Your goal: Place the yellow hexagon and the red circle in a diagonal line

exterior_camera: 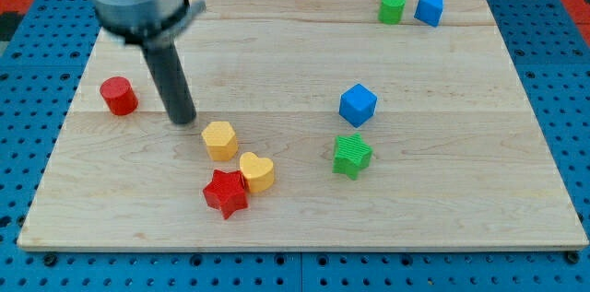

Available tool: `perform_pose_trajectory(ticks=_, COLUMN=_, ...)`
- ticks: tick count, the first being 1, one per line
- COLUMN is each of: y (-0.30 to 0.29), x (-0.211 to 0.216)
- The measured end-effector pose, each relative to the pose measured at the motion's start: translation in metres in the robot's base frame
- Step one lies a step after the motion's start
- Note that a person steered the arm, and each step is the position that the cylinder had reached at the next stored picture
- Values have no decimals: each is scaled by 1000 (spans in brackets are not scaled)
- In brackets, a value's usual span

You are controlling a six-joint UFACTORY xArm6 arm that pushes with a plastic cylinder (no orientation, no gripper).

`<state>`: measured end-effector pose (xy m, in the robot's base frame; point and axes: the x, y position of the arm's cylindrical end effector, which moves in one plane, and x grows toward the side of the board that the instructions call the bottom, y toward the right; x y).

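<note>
On the wooden board [442, 200], my tip [183, 121] sits between the red circle [119, 96] at the view's left and the yellow hexagon [219, 140], just up-left of the hexagon and apart from it; there's no gripper, only a bare rod. Below, a yellow heart [257, 171] touches a red star [226, 192].

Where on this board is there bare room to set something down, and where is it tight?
Bare wood spans the top middle, from my tip across to the green cylinder, plus the right side past the blue cube and green star. Crowded: the yellow hexagon, yellow heart and red star, near bottom centre.
</note>
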<state>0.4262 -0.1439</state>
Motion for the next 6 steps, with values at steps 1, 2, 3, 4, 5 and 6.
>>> perform_pose_trajectory(ticks=1, y=6, x=-33)
perform_pose_trajectory(ticks=2, y=-57, x=-43)
perform_pose_trajectory(ticks=3, y=-93, x=-7)
perform_pose_trajectory(ticks=4, y=-23, x=49)
perform_pose_trajectory(ticks=5, y=-34, x=-20)
perform_pose_trajectory(ticks=6, y=-99, x=-61)
